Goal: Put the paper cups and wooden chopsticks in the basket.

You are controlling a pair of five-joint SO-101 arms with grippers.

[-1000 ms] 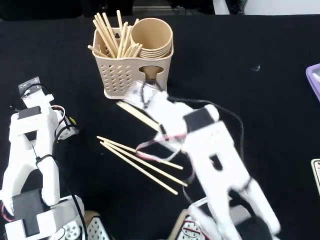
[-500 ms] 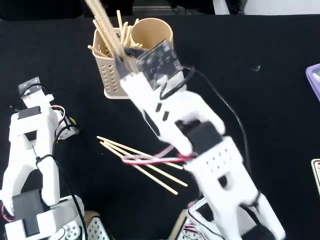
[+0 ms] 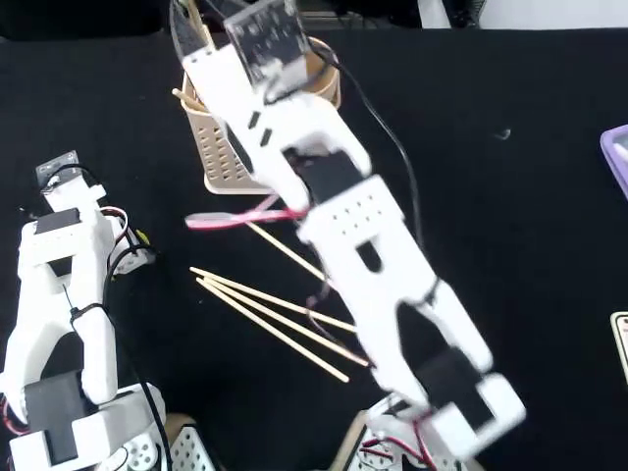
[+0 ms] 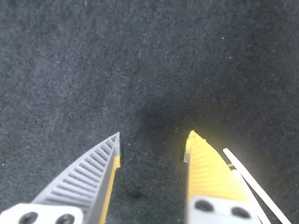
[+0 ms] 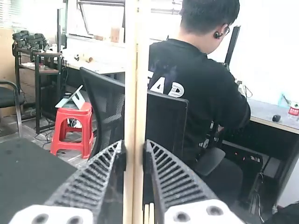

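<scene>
While the count stands open, I log the job as partly done: paper cups [image 3: 332, 86] sit stacked inside the basket [image 3: 221, 147], with stored chopsticks [image 3: 184, 96] poking out beside them. Item in transit: held chopsticks [image 5: 136, 70], clamped upright between the fingers of the right gripper [image 5: 134, 144], which I see raised above the basket and not yet releasing. Items outstanding: three loose chopsticks [image 3: 275, 316] on the black table [image 3: 510, 245], well in front of the basket, plus a single chopstick [image 3: 289, 253] nearer it, partly under the right arm. Left gripper [image 4: 152, 140]: jaws apart, holding nothing, low over the cloth at the table's left side. Change against a second ago: the right gripper was down at the table just in front of the basket, then lifted with its sticks, and now stands higher and farther back, over the basket. The left arm and the three loose chopsticks have not shifted.
</scene>
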